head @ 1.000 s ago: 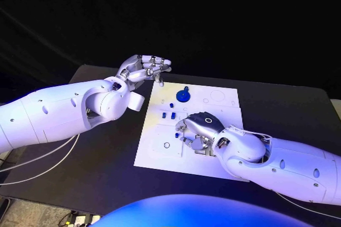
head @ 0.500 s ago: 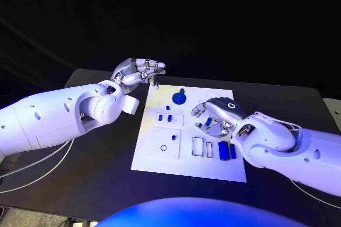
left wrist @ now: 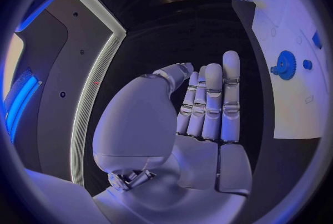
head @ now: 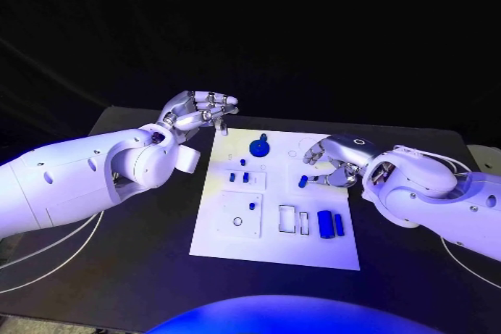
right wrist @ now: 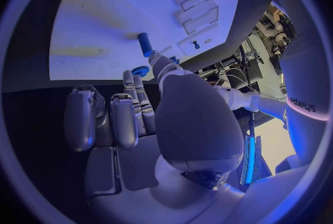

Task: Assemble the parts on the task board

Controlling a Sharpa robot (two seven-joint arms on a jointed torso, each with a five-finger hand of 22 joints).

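On the black table [head: 125, 254], right hand [head: 336, 159] reaches for a blue peg [right wrist: 145, 44] on the task board [head: 274, 241]; left hand [head: 198, 111] curled, holding nothing.

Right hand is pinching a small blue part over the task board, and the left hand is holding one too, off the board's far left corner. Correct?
No. The left hand holds nothing: the left wrist view shows its fingers bare. The right hand holds nothing either: it reaches for a small blue part on the task board, as the head view shows.
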